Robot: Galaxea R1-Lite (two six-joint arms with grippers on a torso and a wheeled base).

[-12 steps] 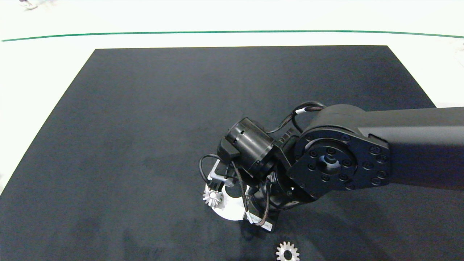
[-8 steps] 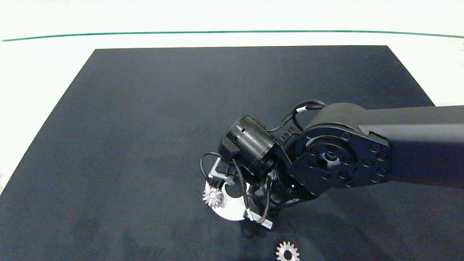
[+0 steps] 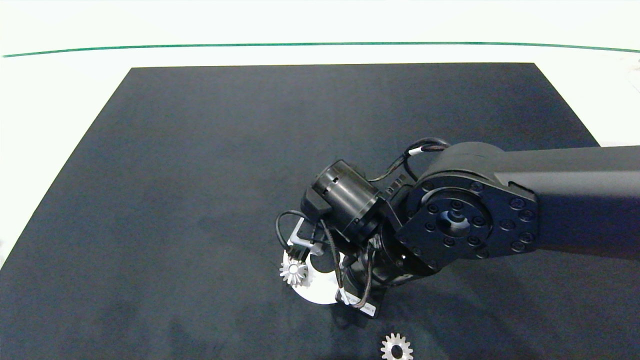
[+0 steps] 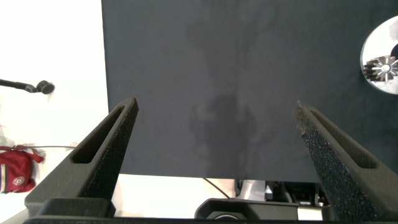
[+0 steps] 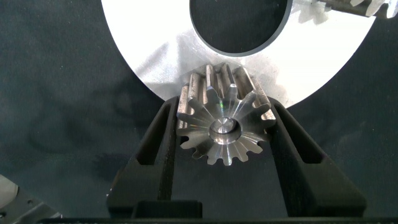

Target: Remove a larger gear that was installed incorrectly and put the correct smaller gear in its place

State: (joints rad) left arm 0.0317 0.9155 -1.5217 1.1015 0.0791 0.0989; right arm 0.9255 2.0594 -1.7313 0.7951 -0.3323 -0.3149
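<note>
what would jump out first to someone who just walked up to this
The right gripper, its fingers closed on a silver gear seated on a pin at the rim of the white ring plate near the black mat's front. A loose toothed gear lies at the front edge. The left gripper hangs open, away.

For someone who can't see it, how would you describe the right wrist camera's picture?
A silver gear with a pin through its centre sits at the edge of a round silver plate, with the right gripper fingers close on either side of it. Dark mat lies beneath.
</note>
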